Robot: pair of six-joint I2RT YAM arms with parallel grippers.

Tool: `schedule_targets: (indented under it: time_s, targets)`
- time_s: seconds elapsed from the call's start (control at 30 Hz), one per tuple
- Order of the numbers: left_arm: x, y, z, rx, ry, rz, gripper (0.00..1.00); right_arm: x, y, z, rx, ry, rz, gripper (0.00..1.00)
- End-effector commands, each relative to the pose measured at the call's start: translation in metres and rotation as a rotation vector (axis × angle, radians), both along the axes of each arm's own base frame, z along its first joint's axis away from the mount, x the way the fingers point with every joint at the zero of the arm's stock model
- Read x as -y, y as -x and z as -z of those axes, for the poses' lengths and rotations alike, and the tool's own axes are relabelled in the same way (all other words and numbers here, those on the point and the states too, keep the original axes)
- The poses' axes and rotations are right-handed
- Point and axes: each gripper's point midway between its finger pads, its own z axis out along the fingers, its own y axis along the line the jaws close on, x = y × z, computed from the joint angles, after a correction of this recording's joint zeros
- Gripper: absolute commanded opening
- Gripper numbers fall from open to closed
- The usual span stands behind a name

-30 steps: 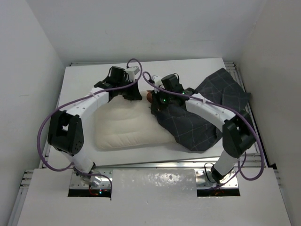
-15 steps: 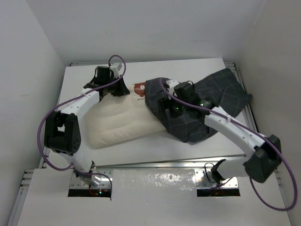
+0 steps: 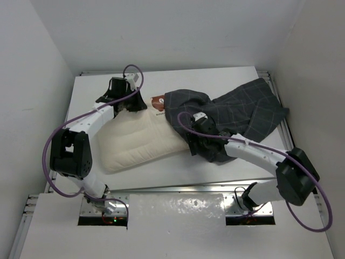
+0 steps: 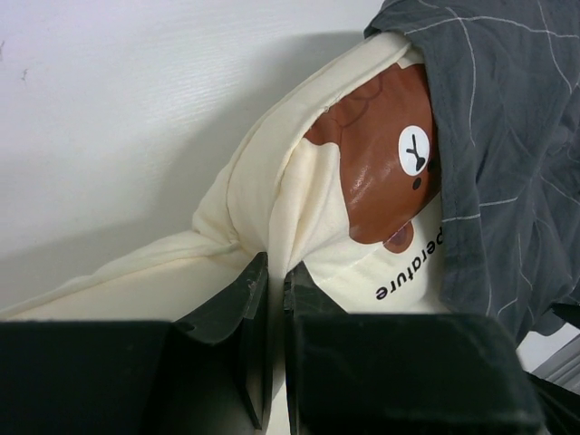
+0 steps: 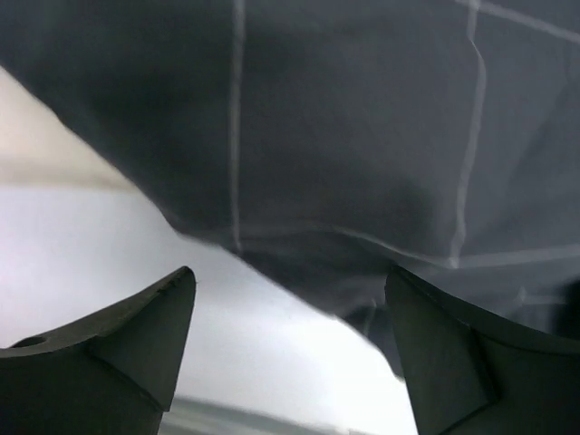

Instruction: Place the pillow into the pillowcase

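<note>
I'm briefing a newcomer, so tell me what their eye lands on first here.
The cream pillow lies across the table, its right end already under the dark checked pillowcase, with a brown bear print peeking out at the case's edge. The left jaws pinch the pillow's far left corner. The right jaws stand open by the pillowcase's near edge.

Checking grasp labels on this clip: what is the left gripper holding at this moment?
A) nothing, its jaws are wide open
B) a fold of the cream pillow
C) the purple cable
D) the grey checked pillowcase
B: the left wrist view shows the left gripper shut on a bunched fold of the pillow, clear of the pillowcase.
</note>
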Motion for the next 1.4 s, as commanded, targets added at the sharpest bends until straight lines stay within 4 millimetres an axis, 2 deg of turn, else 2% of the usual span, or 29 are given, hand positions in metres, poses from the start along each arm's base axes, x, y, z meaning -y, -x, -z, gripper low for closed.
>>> schedule_targets:
  time_s: [0.0,0.07,0.13,0.17,0.2,0.3,0.33,0.37,0.43,0.47,0.5,0.53,0.57,0.6,0.63,0.73,0.77,0.8,0.83,0.9,0.93,0.97,1.0,1.03,1.17,1.2,1.27,1.37]
  targets:
    - [0.000,-0.009,-0.034,0.103,0.024,-0.037,0.00,-0.022,-0.039,-0.016,0.155,-0.060,0.042,0.81]
    - [-0.002,-0.008,-0.035,0.106,0.017,-0.045,0.00,-0.025,-0.039,0.003,0.116,-0.031,0.029,0.65]
    - [-0.005,-0.006,-0.034,0.103,0.008,-0.052,0.00,-0.025,-0.039,0.014,0.092,-0.018,0.044,0.41]
    - [-0.006,-0.005,-0.036,0.109,0.007,-0.058,0.00,-0.022,-0.040,0.016,0.089,-0.012,0.059,0.15]
    - [-0.007,-0.002,-0.031,0.098,0.005,-0.060,0.00,-0.018,-0.040,0.015,0.091,-0.005,0.075,0.01]
    - [-0.008,0.005,-0.023,0.076,0.005,-0.070,0.00,0.002,-0.039,0.013,0.074,-0.021,0.166,0.00]
    - [-0.008,0.007,-0.020,0.068,0.008,-0.070,0.00,0.006,-0.039,0.005,0.078,-0.066,0.207,0.00]
    - [-0.008,0.008,-0.021,0.070,0.014,-0.075,0.00,0.022,-0.037,0.010,0.049,-0.086,0.264,0.00]
    - [-0.007,0.012,-0.018,0.061,0.021,-0.072,0.00,0.026,-0.028,0.003,0.008,-0.205,0.313,0.00]
    - [-0.004,0.013,-0.019,0.064,0.032,-0.055,0.00,0.035,-0.021,0.010,-0.018,-0.214,0.327,0.00]
    - [-0.003,0.013,-0.022,0.067,0.040,-0.046,0.00,0.033,-0.018,0.008,-0.022,-0.223,0.296,0.00]
    - [0.001,0.013,-0.028,0.081,0.048,-0.026,0.00,0.028,-0.009,0.006,-0.057,-0.223,0.214,0.04]
    - [0.004,0.014,-0.033,0.092,0.050,-0.014,0.00,0.022,-0.005,0.004,-0.078,-0.232,0.168,0.17]
    - [0.006,0.014,-0.036,0.098,0.047,-0.002,0.00,0.018,-0.003,0.000,-0.088,-0.236,0.122,0.46]
    - [0.009,0.013,-0.040,0.112,0.035,0.019,0.00,0.012,-0.005,-0.013,-0.070,-0.226,0.056,0.55]
    - [0.020,0.016,-0.044,0.128,0.019,0.073,0.00,0.004,-0.029,-0.047,0.044,-0.219,0.000,0.76]
    - [0.025,0.018,-0.045,0.132,0.018,0.093,0.00,-0.006,-0.048,-0.075,0.131,-0.261,-0.009,0.82]
    - [0.028,0.019,-0.046,0.148,0.005,0.117,0.00,-0.012,-0.059,-0.088,0.182,-0.276,-0.039,0.88]
    - [0.033,0.021,-0.049,0.163,-0.005,0.150,0.00,-0.025,-0.078,-0.121,0.277,-0.321,-0.080,0.96]
    - [0.047,0.027,-0.054,0.228,-0.081,0.263,0.00,-0.046,-0.090,-0.139,0.320,-0.313,-0.251,0.99]
    - [0.060,0.033,-0.061,0.259,-0.114,0.326,0.00,-0.061,-0.095,-0.170,0.351,-0.335,-0.348,0.99]
    - [0.064,0.036,-0.065,0.298,-0.157,0.371,0.00,-0.068,-0.103,-0.165,0.323,-0.308,-0.400,0.99]
    - [0.067,0.037,-0.068,0.346,-0.215,0.426,0.00,-0.067,-0.109,-0.169,0.339,-0.243,-0.488,0.99]
    - [0.072,0.040,-0.077,0.371,-0.228,0.453,0.00,-0.070,-0.109,-0.186,0.330,-0.231,-0.545,0.99]
    - [0.075,0.040,-0.095,0.421,-0.257,0.513,0.00,-0.060,-0.115,-0.181,0.288,-0.112,-0.746,0.99]
    - [0.075,0.043,-0.100,0.445,-0.274,0.549,0.00,-0.051,-0.119,-0.182,0.275,-0.097,-0.746,0.99]
    - [0.079,0.048,-0.104,0.473,-0.281,0.602,0.00,-0.044,-0.125,-0.187,0.286,-0.087,-0.767,0.99]
    - [0.086,0.061,-0.112,0.523,-0.287,0.723,0.00,-0.038,-0.120,-0.199,0.298,-0.152,-0.852,0.99]
